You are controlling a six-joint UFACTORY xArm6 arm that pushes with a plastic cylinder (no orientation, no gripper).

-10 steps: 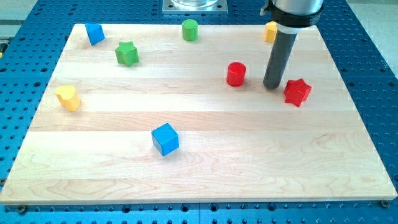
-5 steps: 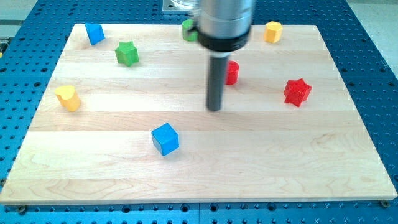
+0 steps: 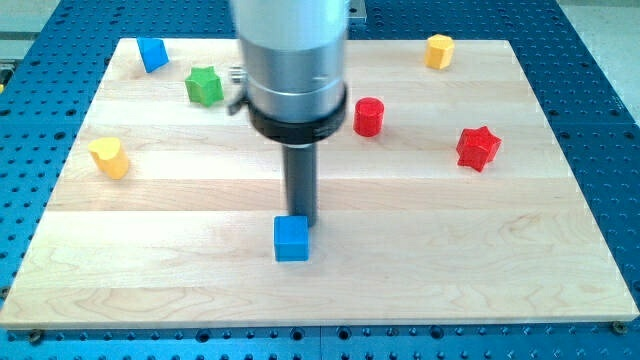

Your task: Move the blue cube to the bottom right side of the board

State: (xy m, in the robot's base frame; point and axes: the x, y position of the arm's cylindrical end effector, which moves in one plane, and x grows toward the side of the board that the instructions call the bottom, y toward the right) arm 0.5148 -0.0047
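The blue cube (image 3: pixel 292 239) sits on the wooden board (image 3: pixel 450 250), a little left of centre and toward the view's bottom. My tip (image 3: pixel 302 220) stands right at the cube's top edge, touching or nearly touching it. The rod and the arm's large grey body rise above it and hide the middle top of the board.
A red cylinder (image 3: pixel 369 116) and a red star (image 3: pixel 478 148) lie at the right. A yellow block (image 3: pixel 438 50) is at the top right. A green star (image 3: pixel 205 85), a second blue block (image 3: pixel 152 54) and a yellow block (image 3: pixel 109 157) lie at the left.
My tip swept from the right, near the red star, leftward and down to the blue cube. The cube has shifted to the right and slightly down. The green cylinder is now hidden behind the arm.
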